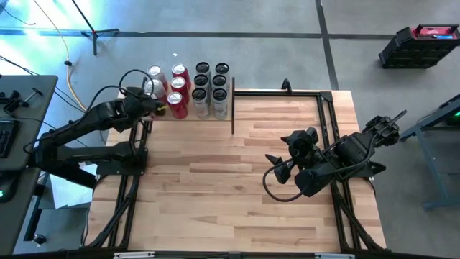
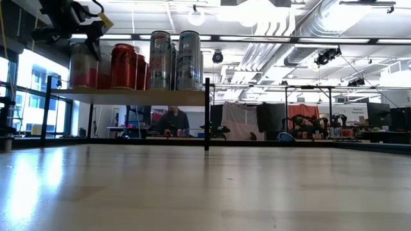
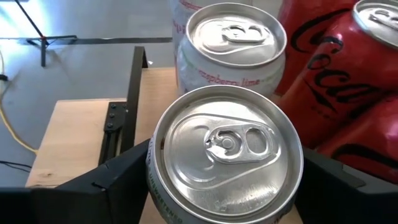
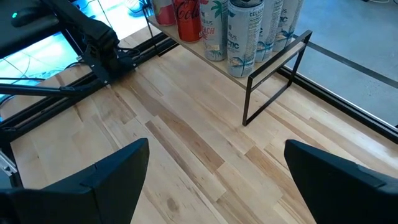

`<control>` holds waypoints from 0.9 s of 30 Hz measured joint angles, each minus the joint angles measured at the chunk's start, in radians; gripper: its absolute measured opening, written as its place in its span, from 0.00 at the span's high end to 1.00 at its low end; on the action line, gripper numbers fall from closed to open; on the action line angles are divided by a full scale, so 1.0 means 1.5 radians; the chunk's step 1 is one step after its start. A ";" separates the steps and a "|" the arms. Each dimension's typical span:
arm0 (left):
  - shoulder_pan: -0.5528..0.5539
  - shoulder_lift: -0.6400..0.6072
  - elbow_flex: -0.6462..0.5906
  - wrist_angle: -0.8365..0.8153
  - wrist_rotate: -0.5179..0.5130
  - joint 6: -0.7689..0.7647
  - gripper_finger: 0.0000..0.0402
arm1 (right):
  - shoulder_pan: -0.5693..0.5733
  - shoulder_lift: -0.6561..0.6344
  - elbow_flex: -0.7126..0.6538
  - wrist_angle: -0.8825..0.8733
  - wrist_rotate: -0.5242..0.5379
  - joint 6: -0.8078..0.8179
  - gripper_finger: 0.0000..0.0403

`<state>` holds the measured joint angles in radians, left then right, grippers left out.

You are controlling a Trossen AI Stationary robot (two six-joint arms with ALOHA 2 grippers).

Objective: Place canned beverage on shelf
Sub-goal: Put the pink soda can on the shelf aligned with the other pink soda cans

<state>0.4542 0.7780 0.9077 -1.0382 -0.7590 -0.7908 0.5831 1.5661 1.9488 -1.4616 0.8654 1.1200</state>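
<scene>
the left gripper (image 1: pixel 153 105), jaws clasping a silver can (image 3: pixel 225 157) over the shelf (image 2: pixel 128 95) – withdrawing carelessly risks toppling neighbouring red cans (image 3: pixel 339 81).

A broad butcher-block wooden tabletop (image 1: pixel 237 180) is filling the middle of the overhead view, standing on a grey floor (image 1: pixel 287 50). Beyond the tabletop's far right corner, a black case (image 1: pixel 418 44) with something red on top is lying on that floor. Beyond its far left corner, a dark tripod stand (image 1: pixel 93 32) is standing, and a yellow cable (image 1: pixel 68 68) is trailing nearby. Left of the tabletop, a grey side desk (image 1: pixel 21 108) is holding dark equipment, and white papers (image 1: pixel 68 191) are lying close by. Seen level across the tabletop, a person (image 2: pixel 173 120) is sitting far behind it, silver ceiling ducts (image 2: pixel 282 32) are running overhead, and windows (image 2: pixel 32 96) are glowing to its left.
</scene>
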 joint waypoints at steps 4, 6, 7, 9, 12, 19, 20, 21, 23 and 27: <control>0.008 0.000 0.000 -0.001 0.000 0.017 0.23 | 0.000 0.000 0.000 0.000 0.000 0.001 0.11; 0.008 0.000 0.000 -0.002 0.001 0.023 0.22 | 0.000 0.000 0.000 0.000 0.000 0.001 0.11; 0.008 -0.001 0.000 -0.002 0.003 0.023 0.22 | 0.000 0.000 0.000 0.000 0.000 0.001 0.11; 0.008 -0.001 0.000 -0.001 0.009 0.023 0.22 | 0.000 0.000 0.000 0.000 0.000 0.001 0.11; 0.008 -0.001 0.000 0.000 0.014 0.022 0.22 | 0.000 0.000 0.000 0.000 0.000 0.001 0.11; 0.008 -0.002 0.000 -0.001 0.019 0.019 0.22 | 0.000 0.000 0.000 0.002 0.000 0.004 0.11; 0.008 -0.002 0.000 -0.001 0.019 0.019 0.22 | 0.000 0.000 0.000 0.004 0.000 0.004 0.11; 0.008 -0.002 0.000 -0.001 0.019 0.019 0.22 | 0.000 0.000 0.000 0.005 0.000 0.004 0.11; 0.008 -0.003 0.000 -0.002 0.019 0.019 0.22 | 0.000 0.000 0.000 0.006 0.000 0.004 0.11; 0.007 -0.003 0.000 -0.003 0.020 0.019 0.20 | 0.000 0.000 0.000 0.006 0.000 0.004 0.11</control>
<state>0.4654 0.7732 0.9077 -1.0434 -0.7293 -0.7624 0.5831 1.5661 1.9488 -1.4532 0.8650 1.1255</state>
